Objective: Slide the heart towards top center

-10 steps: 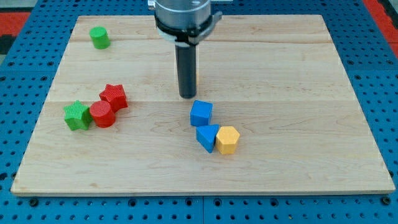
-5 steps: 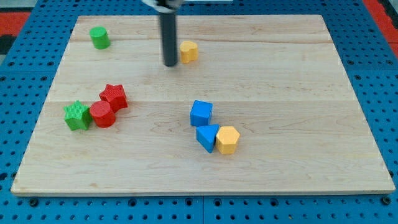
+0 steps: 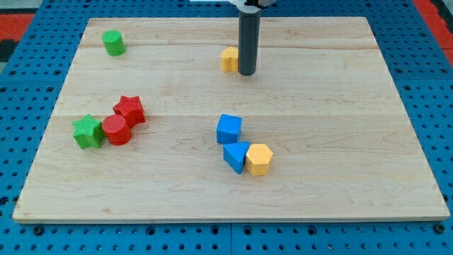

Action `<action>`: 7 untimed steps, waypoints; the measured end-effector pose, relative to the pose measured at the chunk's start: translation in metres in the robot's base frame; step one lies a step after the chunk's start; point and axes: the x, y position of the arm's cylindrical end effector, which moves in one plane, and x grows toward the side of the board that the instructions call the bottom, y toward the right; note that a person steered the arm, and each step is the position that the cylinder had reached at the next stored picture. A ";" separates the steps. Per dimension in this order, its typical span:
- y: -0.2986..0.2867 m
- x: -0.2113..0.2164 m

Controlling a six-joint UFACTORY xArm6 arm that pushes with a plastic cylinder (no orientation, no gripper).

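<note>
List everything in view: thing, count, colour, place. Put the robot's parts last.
yellow heart: 1, yellow, top centre, partly hidden behind the rod
green cylinder: 1, green, top left
red star: 1, red, left, touching the red cylinder
red cylinder: 1, red, left, between the two stars
green star: 1, green, left, beside the red cylinder
blue cube: 1, blue, centre
blue triangle: 1, blue, below the cube
yellow hexagon: 1, yellow, right of the triangle, touching it
board: 1, pale wood, on a blue pegboard
my tip: 1, dark rod, just right of the heart
</note>
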 end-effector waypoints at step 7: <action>-0.011 -0.007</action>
